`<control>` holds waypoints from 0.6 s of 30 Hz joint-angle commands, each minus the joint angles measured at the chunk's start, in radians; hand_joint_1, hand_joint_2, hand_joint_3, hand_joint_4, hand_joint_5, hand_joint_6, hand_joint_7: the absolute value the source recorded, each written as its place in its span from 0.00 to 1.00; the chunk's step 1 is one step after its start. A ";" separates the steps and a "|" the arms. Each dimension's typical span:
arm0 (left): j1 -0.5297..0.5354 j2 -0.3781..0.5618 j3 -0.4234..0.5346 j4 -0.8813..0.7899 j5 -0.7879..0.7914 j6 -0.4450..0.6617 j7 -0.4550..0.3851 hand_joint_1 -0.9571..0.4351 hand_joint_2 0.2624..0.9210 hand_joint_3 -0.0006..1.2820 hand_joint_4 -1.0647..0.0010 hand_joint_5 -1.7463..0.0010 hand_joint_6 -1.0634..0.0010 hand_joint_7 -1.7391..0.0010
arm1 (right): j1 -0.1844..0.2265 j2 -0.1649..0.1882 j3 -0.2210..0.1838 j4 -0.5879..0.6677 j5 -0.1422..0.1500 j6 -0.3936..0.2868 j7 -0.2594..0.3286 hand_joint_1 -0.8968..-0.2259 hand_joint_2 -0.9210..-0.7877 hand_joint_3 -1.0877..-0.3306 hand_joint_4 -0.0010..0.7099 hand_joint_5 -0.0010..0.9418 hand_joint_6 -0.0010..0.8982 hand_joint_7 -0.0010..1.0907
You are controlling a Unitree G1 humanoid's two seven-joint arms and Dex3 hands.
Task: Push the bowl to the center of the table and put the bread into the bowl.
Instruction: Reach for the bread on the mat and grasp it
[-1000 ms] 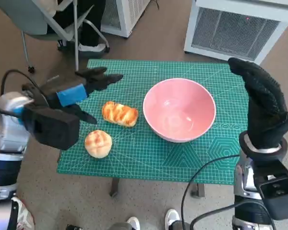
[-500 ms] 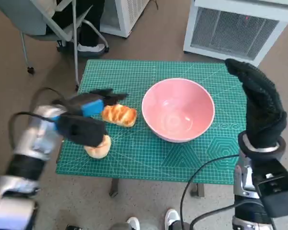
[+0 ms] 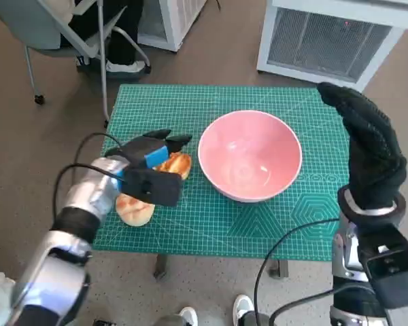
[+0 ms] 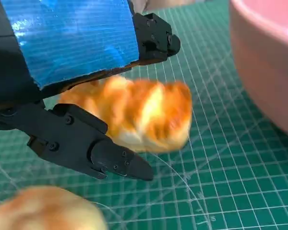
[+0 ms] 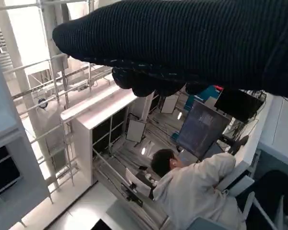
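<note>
Green cutting mat [image 3: 258, 224] with a printed grid covers the small table, mid frame in the head view; brown floor round it, a white vented unit [image 3: 330, 37] at upper right, a chair [image 3: 61, 34] and a person's feet at upper left.

Pink bowl [image 3: 250, 155] sits center-right of the mat, round, smooth, glossy, empty (already about central, by my reading, so the push looks done or nearly so).

Right hand [image 3: 370, 153] in its knitted glove stands raised at the right edge of the frame, clear of the bowl, holding nothing; fingers look loosely together, though I cannot tell for sure.

Left hand [image 3: 149, 163], blue tape on its back, is over the long bread [image 3: 175, 163] at center-left. In the left wrist view its fingers [image 4: 93, 148] sit spread either side of the loaf [image 4: 144, 112], not visibly closed on it yet. Loaf is oblong, golden crust with browned streaks, soft-looking; its long axis points roughly toward the bowl.

Round bun [image 3: 134, 209] lies just below the hand at lower left, pale gold, domed, partly hidden by the wrist.

Key relation: the bread is directly under the left hand, and the bowl lies just right of it, so the left hand is far nearer. The next move likely needs a close, a lift and a short carry right.
</note>
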 commanded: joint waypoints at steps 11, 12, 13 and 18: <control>-0.056 -0.102 -0.051 0.182 0.038 0.100 0.141 0.47 0.85 0.01 0.75 0.99 0.68 0.98 | 0.024 -0.018 0.010 -0.010 0.019 0.014 0.019 0.44 0.00 0.41 0.42 0.00 0.00 0.63; -0.056 -0.105 -0.050 0.186 0.035 0.103 0.145 0.49 0.86 0.01 0.73 0.99 0.66 0.97 | 0.024 -0.018 0.010 -0.011 0.020 0.014 0.019 0.44 0.00 0.41 0.42 0.00 0.00 0.63; -0.054 -0.108 -0.049 0.192 0.033 0.108 0.148 0.49 0.87 0.01 0.72 0.99 0.65 0.97 | 0.023 -0.018 0.009 -0.010 0.020 0.014 0.019 0.44 0.00 0.41 0.42 0.00 0.00 0.63; -0.053 -0.121 -0.045 0.211 0.025 0.131 0.149 0.58 0.91 0.01 0.58 0.96 0.53 0.95 | 0.024 -0.016 0.009 -0.010 0.019 0.013 0.018 0.43 0.00 0.42 0.42 0.00 0.00 0.63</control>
